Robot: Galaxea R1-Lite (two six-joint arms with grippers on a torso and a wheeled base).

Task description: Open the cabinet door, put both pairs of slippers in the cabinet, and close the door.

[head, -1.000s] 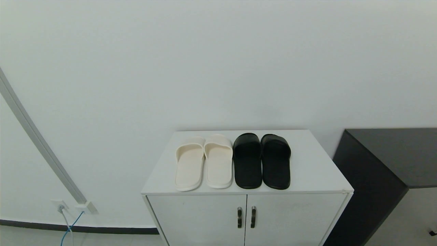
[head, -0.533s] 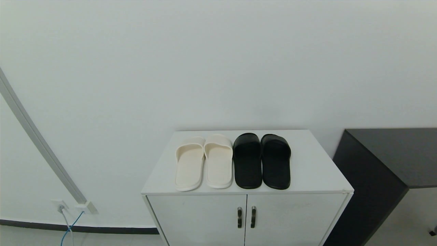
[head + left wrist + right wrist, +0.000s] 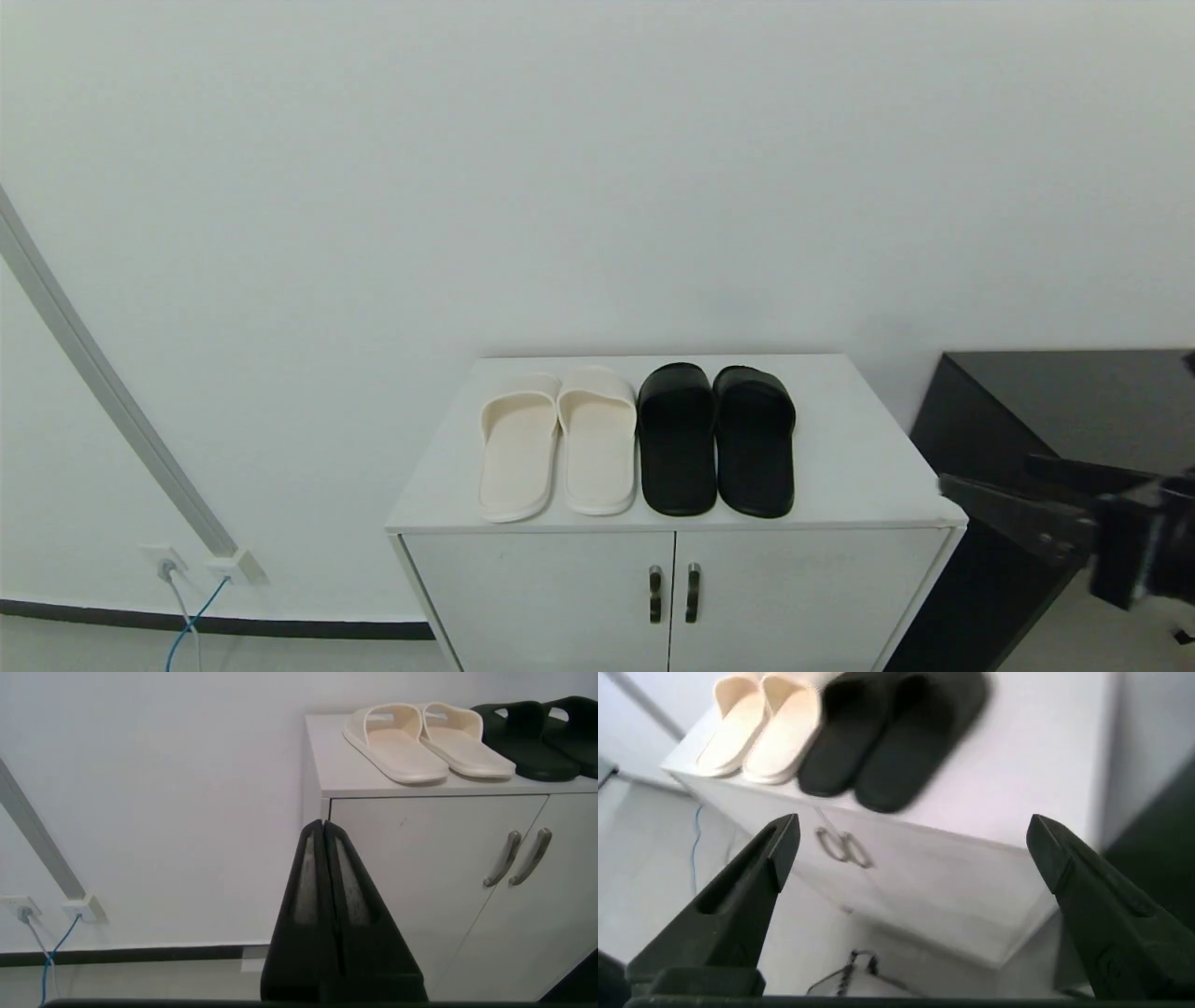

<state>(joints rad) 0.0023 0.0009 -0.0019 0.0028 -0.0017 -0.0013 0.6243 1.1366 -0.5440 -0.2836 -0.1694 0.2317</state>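
Observation:
A white cabinet (image 3: pixel 859 485) stands against the wall with both doors shut and two dark handles (image 3: pixel 674 593) at the middle seam. On its top lie a pair of white slippers (image 3: pixel 557 443) and, touching them on the right, a pair of black slippers (image 3: pixel 717 441). My right gripper (image 3: pixel 988 476) hangs open beside the cabinet's right front corner, level with the top, holding nothing. Its wrist view looks between the spread fingers (image 3: pixel 913 826) onto the black slippers (image 3: pixel 892 728) and the handles (image 3: pixel 842 847). My left gripper (image 3: pixel 323 833) is shut and empty, low and left of the cabinet (image 3: pixel 420 849).
A black cabinet (image 3: pixel 1074 420) stands close to the right of the white one, just behind my right gripper. On the left, a grey conduit (image 3: pixel 103 383) runs down the wall to a socket with a blue cable (image 3: pixel 187 616).
My right gripper has come into the head view from the right edge, towards the cabinet's right corner. The slippers and doors have not moved.

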